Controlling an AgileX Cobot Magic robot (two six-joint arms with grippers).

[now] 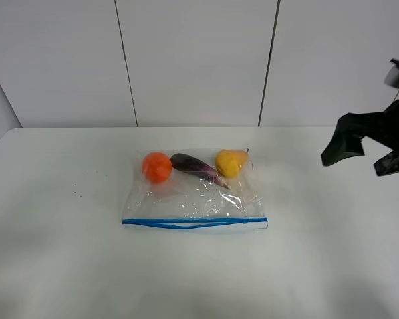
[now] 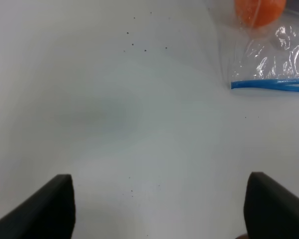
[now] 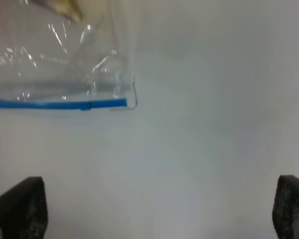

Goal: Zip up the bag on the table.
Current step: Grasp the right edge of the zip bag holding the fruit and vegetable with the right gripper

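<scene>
While neither hand has reached it, the bag (image 1: 193, 196) lies flat in the middle of the surface (image 1: 60, 266), with its blue zip strip (image 1: 194, 222) along the edge nearest the high camera. Through the clear plastic show an orange (image 1: 157, 166), an eggplant (image 1: 198, 169) and a pear (image 1: 231, 163), lined up along the bag's far side. The strip reads as two blue lines that part around its middle, so I judge the seal unclosed there. Whether its ends are pressed shut I cannot tell.

The right hand (image 1: 359, 165) hangs well off the pear end of the bag, raised above the surface, its fingers (image 3: 20, 211) spread wide with nothing between them. The left hand (image 2: 159, 209) is out of the high view. Its own camera shows its fingers apart and empty too, off the orange corner of the bag and clear of it.

The risk lies in how light and slick the bag looks. A pinch run along the strip would likely drag the whole bag unless the other hand pins one end first. The strip sits flush on the surface, so descending fingers may scrape it or catch only the top film. Any tug could also set the round fruit rolling and pull the two tracks out of line.
</scene>
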